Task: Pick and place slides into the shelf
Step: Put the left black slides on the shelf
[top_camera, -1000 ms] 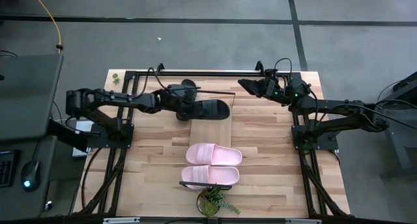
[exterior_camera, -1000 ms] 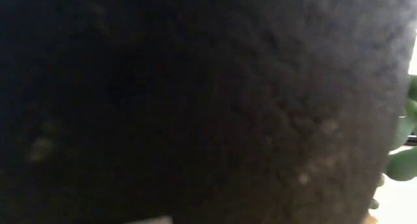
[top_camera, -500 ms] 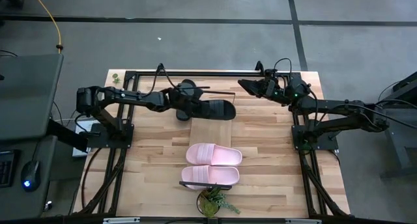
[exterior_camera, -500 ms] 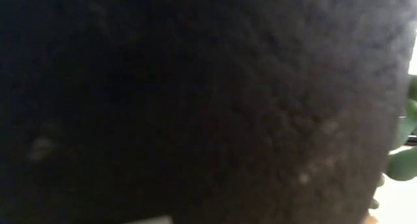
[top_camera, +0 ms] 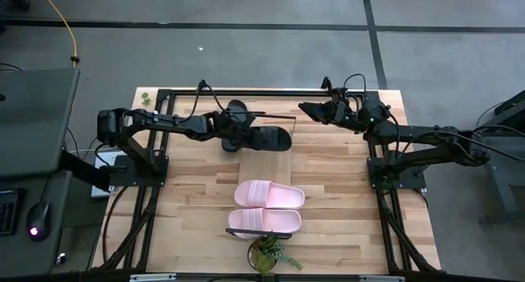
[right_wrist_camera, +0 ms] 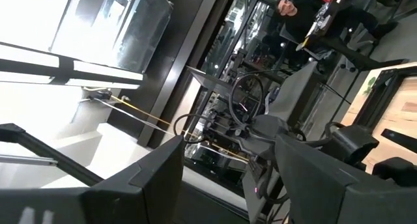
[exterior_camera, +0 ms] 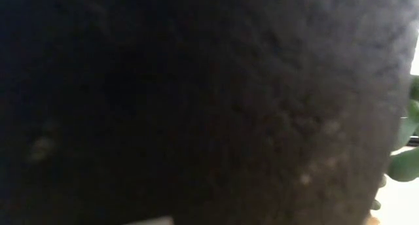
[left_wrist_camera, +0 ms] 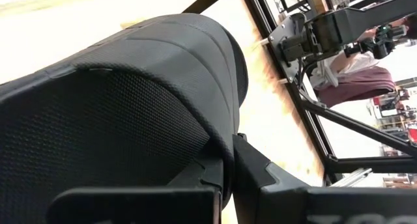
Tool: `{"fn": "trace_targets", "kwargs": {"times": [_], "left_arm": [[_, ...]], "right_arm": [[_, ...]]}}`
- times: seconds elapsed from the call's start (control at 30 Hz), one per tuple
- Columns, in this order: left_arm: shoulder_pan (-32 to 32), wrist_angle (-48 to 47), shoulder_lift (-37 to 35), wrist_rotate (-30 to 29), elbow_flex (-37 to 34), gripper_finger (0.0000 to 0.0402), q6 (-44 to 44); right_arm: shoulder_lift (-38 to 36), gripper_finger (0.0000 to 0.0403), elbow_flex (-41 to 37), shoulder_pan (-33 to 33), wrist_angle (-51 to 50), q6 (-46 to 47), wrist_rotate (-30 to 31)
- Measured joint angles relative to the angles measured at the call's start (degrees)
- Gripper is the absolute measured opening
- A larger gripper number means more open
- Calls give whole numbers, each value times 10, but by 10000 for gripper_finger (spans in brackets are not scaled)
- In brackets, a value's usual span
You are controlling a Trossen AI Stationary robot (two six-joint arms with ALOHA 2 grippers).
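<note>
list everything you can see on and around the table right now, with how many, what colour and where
Black slide: one clearly seen, black, far middle of the table, held at its left end by the left end effector; a second dark shape behind it cannot be told apart.
Pink slides: two, pale pink, side by side at the near middle of the table.
Shelf: one, light wood plank in the middle of the table, with thin black bars at its far and near ends.
Plants: two, green, a small one at the far left corner and one at the near edge in the middle, whose dark pot blocks the low view.
Table: one, light wood.
Person: one, partly seen, beyond the table.
Left end effector: shut on the black slide.
Right end effector: open, far right corner, holding nothing.
</note>
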Motion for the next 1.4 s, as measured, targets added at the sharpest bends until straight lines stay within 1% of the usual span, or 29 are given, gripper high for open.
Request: {"fn": "trace_targets", "kwargs": {"times": [0.33, 0.63, 0.9, 1.03, 1.2, 1.4], "left_arm": [[0, -2, 6, -10, 0, 1, 10], [0, 2, 29, 3, 0, 1, 6], [0, 46, 29, -10, 0, 1, -1], [0, 59, 38, -13, 0, 1, -7], [0, 65, 52, -4, 0, 1, -20], [0, 67, 56, -11, 0, 1, -19]], "right_arm": [[0, 231, 0, 0, 0, -1, 2], [0, 231, 0, 0, -6, -2, 3], [0, 231, 0, 17, -18, -3, 9], [0, 231, 0, 28, -30, -4, 25], [0, 231, 0, 35, -37, -13, 33], [0, 231, 0, 35, -39, -11, 33]]}}
